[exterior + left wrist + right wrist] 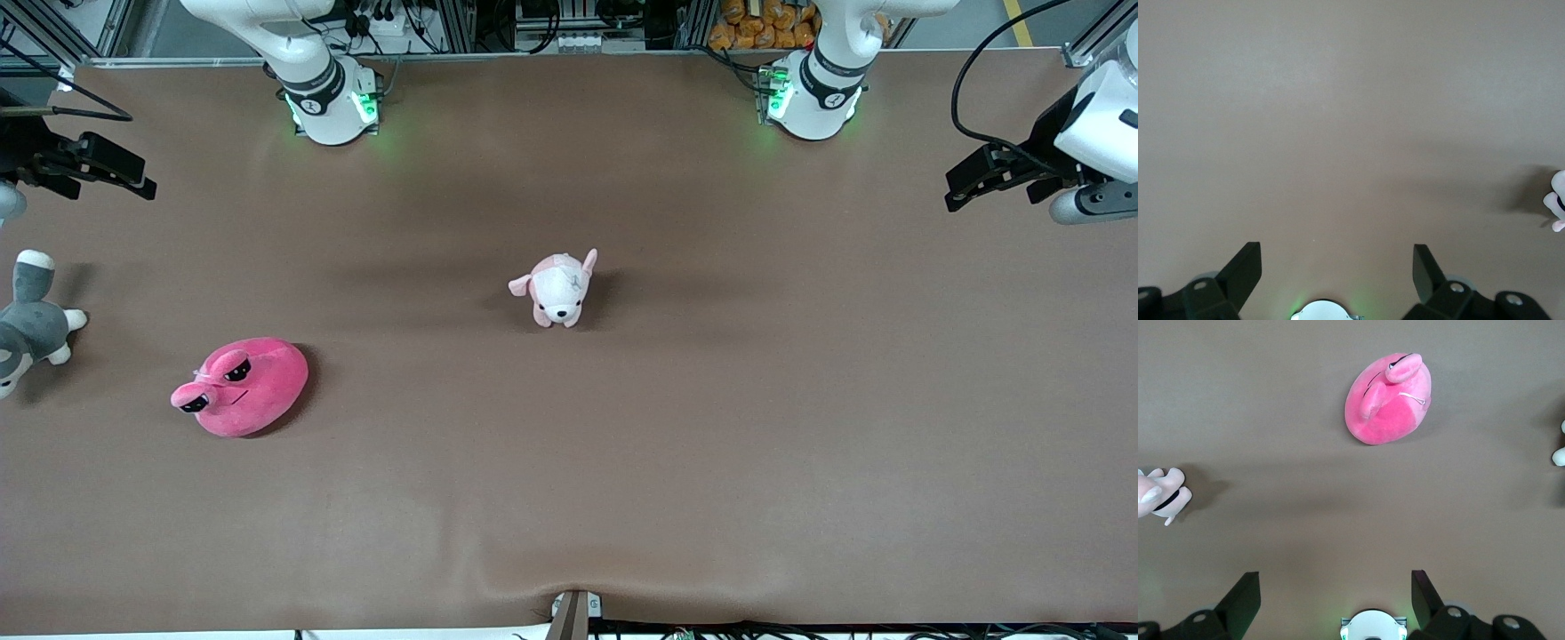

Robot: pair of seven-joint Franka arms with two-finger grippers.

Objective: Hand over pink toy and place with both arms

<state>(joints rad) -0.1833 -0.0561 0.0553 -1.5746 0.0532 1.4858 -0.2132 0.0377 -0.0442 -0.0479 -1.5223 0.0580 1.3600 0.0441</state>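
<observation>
The pink toy (242,387), a round hot-pink plush with half-lidded black eyes, lies on the brown table toward the right arm's end. The right wrist view also shows the pink toy (1388,400), well apart from the fingers. My right gripper (142,185) hangs open and empty over the table's edge at that end; in its own view the right gripper (1335,583) has only bare table between its jaws. My left gripper (953,197) waits open and empty over the left arm's end. In the left wrist view the left gripper (1337,257) also frames only bare table.
A small pale pink-and-white puppy plush (558,288) stands mid-table, farther from the front camera than the pink toy. A grey-and-white plush animal (31,324) lies at the right arm's end, beside the pink toy. Both arm bases (331,107) stand along the table's back edge.
</observation>
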